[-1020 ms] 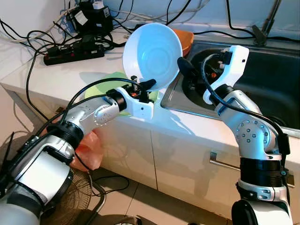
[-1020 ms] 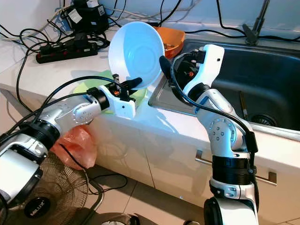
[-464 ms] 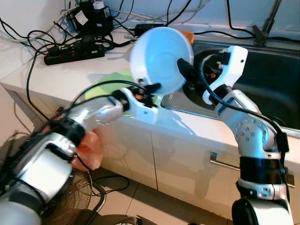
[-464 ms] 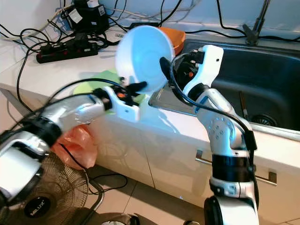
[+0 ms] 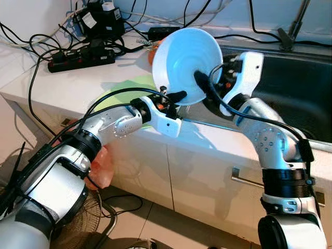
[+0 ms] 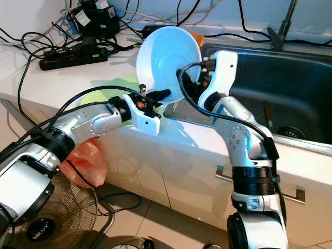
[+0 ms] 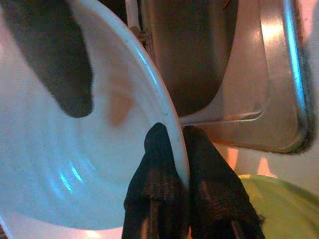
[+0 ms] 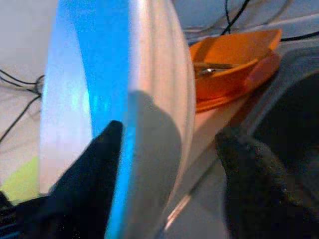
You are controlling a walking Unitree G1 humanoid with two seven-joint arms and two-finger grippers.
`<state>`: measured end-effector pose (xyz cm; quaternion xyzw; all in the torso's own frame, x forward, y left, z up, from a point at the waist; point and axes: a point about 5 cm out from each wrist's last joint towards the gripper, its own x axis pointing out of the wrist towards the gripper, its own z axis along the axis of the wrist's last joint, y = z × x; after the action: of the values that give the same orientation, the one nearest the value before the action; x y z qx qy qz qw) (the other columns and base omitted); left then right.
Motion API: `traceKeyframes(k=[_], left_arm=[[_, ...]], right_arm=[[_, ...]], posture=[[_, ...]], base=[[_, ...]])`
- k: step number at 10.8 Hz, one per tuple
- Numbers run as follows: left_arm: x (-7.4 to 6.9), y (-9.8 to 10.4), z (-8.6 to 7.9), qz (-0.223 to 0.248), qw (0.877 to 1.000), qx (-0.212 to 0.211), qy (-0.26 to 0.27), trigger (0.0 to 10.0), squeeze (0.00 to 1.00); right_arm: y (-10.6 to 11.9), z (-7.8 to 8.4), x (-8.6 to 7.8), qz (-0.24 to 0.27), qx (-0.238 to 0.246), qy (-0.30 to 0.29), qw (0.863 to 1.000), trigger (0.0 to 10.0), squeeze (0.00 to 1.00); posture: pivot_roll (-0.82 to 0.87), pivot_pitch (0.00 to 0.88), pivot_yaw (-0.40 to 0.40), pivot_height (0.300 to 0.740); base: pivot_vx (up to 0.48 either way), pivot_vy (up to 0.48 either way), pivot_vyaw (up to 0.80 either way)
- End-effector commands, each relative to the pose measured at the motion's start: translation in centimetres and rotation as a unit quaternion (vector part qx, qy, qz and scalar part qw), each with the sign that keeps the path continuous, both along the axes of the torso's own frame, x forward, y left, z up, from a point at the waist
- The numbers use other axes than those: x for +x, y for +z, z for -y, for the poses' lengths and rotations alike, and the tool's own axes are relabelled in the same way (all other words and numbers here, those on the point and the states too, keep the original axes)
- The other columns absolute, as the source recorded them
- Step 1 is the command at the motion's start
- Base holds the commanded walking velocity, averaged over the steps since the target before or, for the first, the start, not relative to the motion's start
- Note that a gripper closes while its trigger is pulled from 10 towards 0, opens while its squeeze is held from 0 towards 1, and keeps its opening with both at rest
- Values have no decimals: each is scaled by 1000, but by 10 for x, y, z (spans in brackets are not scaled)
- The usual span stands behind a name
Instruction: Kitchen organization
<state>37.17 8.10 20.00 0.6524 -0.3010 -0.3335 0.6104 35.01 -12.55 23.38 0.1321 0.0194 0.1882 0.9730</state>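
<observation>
A white bowl (image 5: 187,62) stands tilted on edge above the counter's front, next to the sink (image 5: 290,88). My left gripper (image 5: 171,98) is shut on its lower rim; the left wrist view shows both fingers (image 7: 159,164) pinching that rim. My right gripper (image 8: 172,134) is open and straddles the bowl's side. One of its fingers (image 5: 202,85) lies across the bowl's inside, while the other is hidden behind the bowl. In the right wrist view the bowl (image 8: 149,99) stands between the two spread fingers.
A green plate (image 5: 127,88) lies on the counter under my left arm. An orange dish (image 8: 234,55) sits behind the bowl by the sink's corner. A power strip (image 5: 78,59) and cables crowd the back left. A faucet (image 5: 295,26) rises behind the sink.
My left gripper carried the bowl to the right, toward the sink. My right gripper barely moved, and its fingers now straddle the bowl instead of standing beside it.
</observation>
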Motion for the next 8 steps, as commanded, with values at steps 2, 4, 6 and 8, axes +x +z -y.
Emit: traceKeyframes(k=[2,4,6,8], left_arm=[[1,14,4,27,1000,-2,-13,235,0],[2,14,3,30,1000,0,-9,314,0],[3,14,2,31,999,3,-8,588,0],[2,11,2,30,1000,1,-8,1686,0]], right_arm=[[5,1,4,-6,-10,-19,1000,0,0],[5,3,5,-14,-7,-36,999,0,0],[6,5,6,-20,-4,-46,999,0,0],[6,7,8,-31,2,-59,998,0,0]], posture=[[104,56,84,740],[105,52,83,740],[107,51,82,740],[108,48,82,740]], base=[[0,0,0],[0,0,0],[0,0,0],[0,0,0]])
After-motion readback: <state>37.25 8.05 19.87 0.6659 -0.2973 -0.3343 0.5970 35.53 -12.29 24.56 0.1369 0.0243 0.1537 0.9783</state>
